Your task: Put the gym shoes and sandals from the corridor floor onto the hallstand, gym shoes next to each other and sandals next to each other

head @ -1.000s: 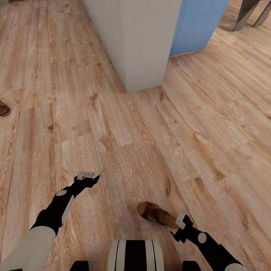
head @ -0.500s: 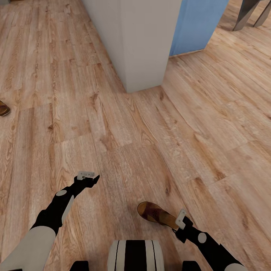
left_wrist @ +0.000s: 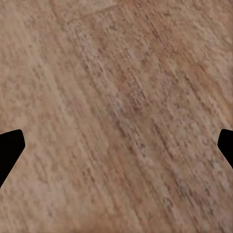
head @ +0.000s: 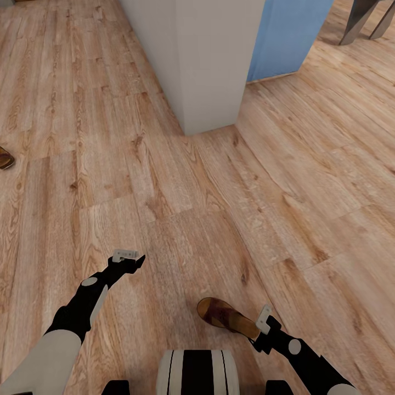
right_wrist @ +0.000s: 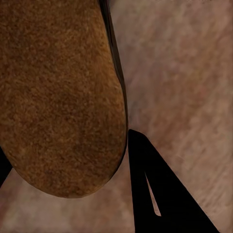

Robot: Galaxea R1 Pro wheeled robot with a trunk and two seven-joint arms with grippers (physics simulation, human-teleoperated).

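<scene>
One dark brown sandal [head: 224, 314] with a tan footbed sits just ahead of my base, its heel end caught in my right gripper [head: 262, 323]. Up close, the footbed [right_wrist: 58, 97] lies between the two black fingers [right_wrist: 145, 184] of that right gripper [right_wrist: 68, 145], which is shut on it. A second sandal [head: 4, 159] peeks in at the far left edge, lying on the corridor floor [head: 164, 181]. My left gripper [head: 127, 255] hangs open over bare planks [left_wrist: 116, 107], nothing between its fingers. The gym shoes and the hallstand are out of view.
A white wall corner [head: 203, 66] juts into the floor straight ahead, with a blue panel [head: 285, 38] behind it on the right. Grey furniture legs [head: 362, 22] stand at the far right back. Open planks spread left and right of the corner.
The sandal in my right gripper has shifted slightly toward my base and a touch left. The left arm and the camera have stayed put.
</scene>
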